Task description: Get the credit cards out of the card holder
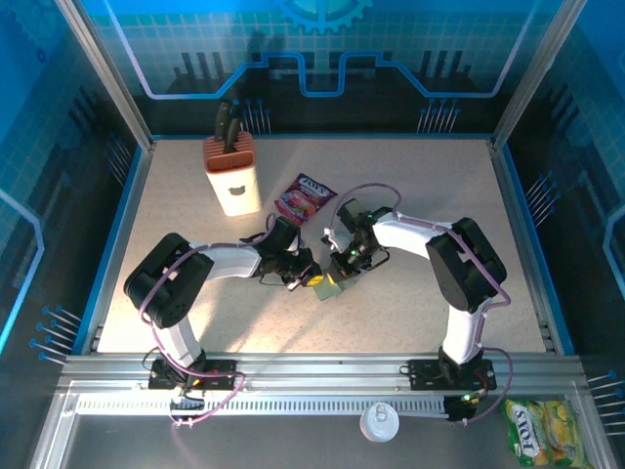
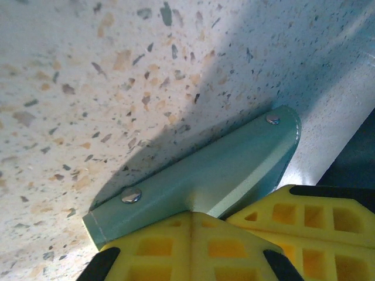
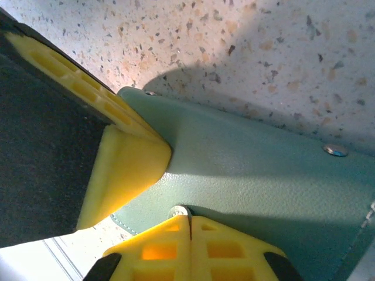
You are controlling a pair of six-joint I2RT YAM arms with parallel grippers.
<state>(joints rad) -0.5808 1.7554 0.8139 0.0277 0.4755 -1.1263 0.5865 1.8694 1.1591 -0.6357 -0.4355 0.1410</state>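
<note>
- Left gripper (image 2: 190,218) clamps one edge of the grey-green card holder (image 2: 205,175); right gripper (image 3: 189,221) pinches another edge.
- The card holder sits on or just above the speckled table (image 1: 410,313), right of the knife block (image 1: 231,176), nearer the arms.
- It looks folded shut; the credit cards, apparently inside, are all yet to come out.

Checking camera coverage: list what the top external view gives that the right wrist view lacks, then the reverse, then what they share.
Top external: the cream knife block with black-handled knives, the pink-purple snack packet, a yellow-green packet below the table's near rail. Right wrist: a small round metal stud, seen close. Shared: the flat grey-green folding wallet, the speckled table, the left gripper and the right gripper, both yellow-fingered and shut on the wallet.
</note>
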